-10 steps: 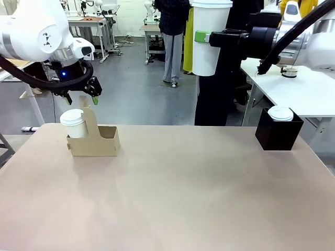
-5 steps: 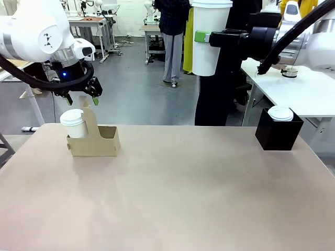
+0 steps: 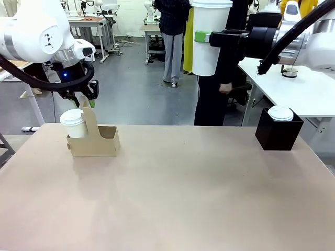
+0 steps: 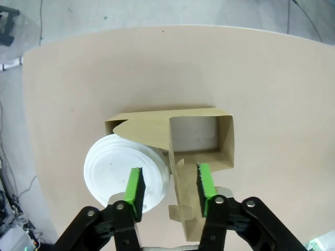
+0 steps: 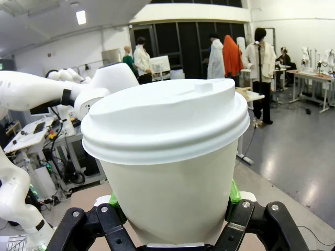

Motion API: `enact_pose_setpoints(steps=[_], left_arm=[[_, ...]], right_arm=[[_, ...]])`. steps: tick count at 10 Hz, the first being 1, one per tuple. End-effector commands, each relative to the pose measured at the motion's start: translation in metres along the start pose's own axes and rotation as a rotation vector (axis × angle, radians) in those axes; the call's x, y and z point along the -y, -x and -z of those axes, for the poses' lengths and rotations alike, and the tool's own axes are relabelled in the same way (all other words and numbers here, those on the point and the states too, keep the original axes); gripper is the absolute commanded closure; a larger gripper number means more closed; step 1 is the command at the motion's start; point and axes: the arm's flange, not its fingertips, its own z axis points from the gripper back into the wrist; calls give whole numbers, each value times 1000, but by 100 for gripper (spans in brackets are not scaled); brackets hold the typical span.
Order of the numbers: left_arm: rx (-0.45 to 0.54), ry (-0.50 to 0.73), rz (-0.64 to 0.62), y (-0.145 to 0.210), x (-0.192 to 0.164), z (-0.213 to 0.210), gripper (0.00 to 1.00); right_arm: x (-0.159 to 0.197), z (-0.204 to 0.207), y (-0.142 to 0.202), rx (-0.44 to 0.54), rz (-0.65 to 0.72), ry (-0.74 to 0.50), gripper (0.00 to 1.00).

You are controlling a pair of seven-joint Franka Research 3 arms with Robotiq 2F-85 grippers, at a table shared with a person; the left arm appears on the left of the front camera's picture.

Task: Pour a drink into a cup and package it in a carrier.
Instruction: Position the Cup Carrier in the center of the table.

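Dropped slightly since a second ago, my left gripper (image 4: 169, 183) hangs spread astride the carrier (image 4: 157, 130) handle tab, while my right gripper (image 5: 170, 222) pinches a lidded cup (image 5: 167, 157) aloft.

1. The raised cup (image 3: 211, 42), a little right of centre, has its lid top cut by the front view's upper edge. In the right wrist view its base runs off the bottom edge.
2. It hides most of the right gripper's fingers (image 3: 201, 36); green slivers flank it.
3. The carrier (image 3: 97, 142) wall covers the lower body of the left cup (image 3: 72, 121).
4. In the left wrist view the carrier's handle tab (image 4: 183, 209) runs under the left gripper's fingers (image 4: 135, 191); whether they touch cannot be told.
5. The black box (image 3: 277, 137), far right, conceals another cup below its lid (image 3: 280, 113).
6. The person (image 3: 209, 99) stands largely behind the raised cup and right arm (image 3: 319, 47).
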Motion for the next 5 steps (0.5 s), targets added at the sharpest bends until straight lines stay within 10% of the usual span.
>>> enact_pose_setpoints(steps=[1, 5], left_arm=[[-4, 30, 1, -4, -2, -1, 83], [-32, 56, -2, -5, 0, 4, 100]], right_arm=[[0, 3, -3, 13, -11, -2, 20], [0, 3, -3, 13, -11, -2, 20]])
